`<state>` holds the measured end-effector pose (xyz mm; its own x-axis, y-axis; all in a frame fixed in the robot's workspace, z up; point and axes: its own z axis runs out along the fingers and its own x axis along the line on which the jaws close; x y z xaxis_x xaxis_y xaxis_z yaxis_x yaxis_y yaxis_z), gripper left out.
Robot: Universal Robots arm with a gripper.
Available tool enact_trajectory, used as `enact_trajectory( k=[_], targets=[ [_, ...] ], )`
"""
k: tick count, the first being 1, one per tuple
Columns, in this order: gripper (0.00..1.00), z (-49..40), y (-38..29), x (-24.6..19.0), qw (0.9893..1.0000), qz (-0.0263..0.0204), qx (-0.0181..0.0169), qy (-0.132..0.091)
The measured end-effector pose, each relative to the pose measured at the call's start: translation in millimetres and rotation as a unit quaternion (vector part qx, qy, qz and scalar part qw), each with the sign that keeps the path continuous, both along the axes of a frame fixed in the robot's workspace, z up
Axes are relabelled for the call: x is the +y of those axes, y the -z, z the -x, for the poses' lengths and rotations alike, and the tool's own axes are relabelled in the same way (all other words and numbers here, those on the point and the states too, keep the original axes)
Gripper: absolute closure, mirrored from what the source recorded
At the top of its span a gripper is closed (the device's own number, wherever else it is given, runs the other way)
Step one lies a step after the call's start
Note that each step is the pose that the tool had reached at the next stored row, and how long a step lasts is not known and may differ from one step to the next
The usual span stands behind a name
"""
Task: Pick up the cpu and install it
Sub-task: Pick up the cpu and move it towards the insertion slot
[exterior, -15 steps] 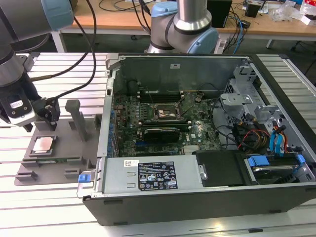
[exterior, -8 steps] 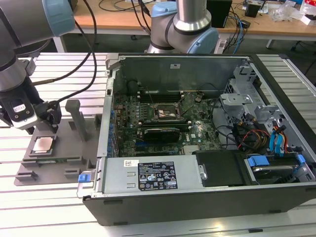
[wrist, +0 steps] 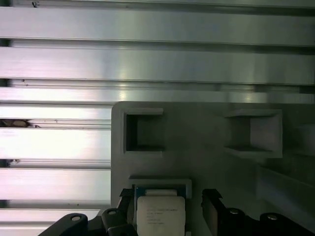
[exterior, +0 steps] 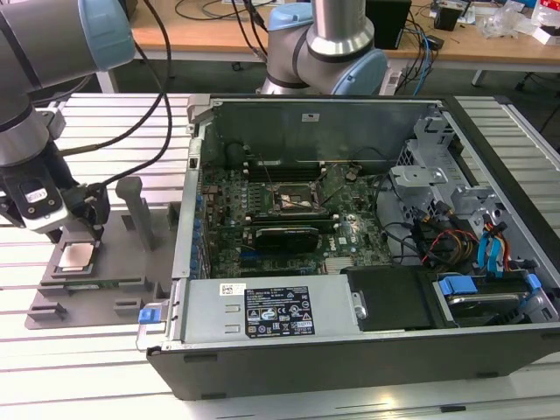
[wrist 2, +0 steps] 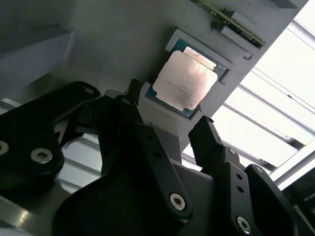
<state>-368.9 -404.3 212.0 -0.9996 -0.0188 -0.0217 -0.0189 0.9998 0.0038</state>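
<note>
The cpu [exterior: 77, 255] is a small square chip with a pale silver top. It lies flat in a recess of the grey fixture plate [exterior: 96, 302] at the exterior view's left. My gripper [exterior: 80, 233] hangs just above it, open. In the second wrist view the black fingers [wrist 2: 210, 135] stand apart just short of the cpu [wrist 2: 189, 78]. In the first wrist view the fingers [wrist: 211, 209] flank the cpu [wrist: 160, 211], with a gap on one side. The black-framed motherboard socket [exterior: 296, 199] sits inside the open computer case [exterior: 350, 350].
Grey posts [exterior: 133, 206] rise from the fixture plate between my gripper and the case wall [exterior: 185, 219]. The plate has square pockets [wrist: 143, 132]. It rests on a ribbed aluminium table [wrist: 157, 64]. Cables and drive bays [exterior: 472, 227] fill the case's right side.
</note>
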Motion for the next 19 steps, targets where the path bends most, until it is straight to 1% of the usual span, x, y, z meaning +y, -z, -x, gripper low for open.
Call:
enact_trajectory(
  k=[1, 2, 5, 6, 8, 14, 16, 19],
  targets=[
    [0.34, 0.0, 1.0, -2.0, 1.0000, 0.0000, -0.0001, 0.000],
    [0.34, 0.3, 1.5, -6.1, 1.0000, -0.0004, 0.0000, -0.001],
    [0.34, 1.4, 2.4, -14.2, 1.0000, -0.0023, 0.0000, -0.003],
    [0.34, 1.7, 3.8, -17.4, 1.0000, -0.0024, -0.0001, -0.008],
    [0.34, 1.8, 7.1, -18.4, 0.9997, -0.0024, 0.0000, -0.023],
    [0.34, 1.7, 17.0, -19.8, 0.9997, -0.0024, 0.0001, -0.026],
    [0.34, 1.7, 19.5, -20.1, 0.9997, -0.0024, 0.0000, -0.026],
    [0.34, 1.9, 21.4, -20.4, 0.9996, -0.0024, 0.0001, -0.027]
  ],
)
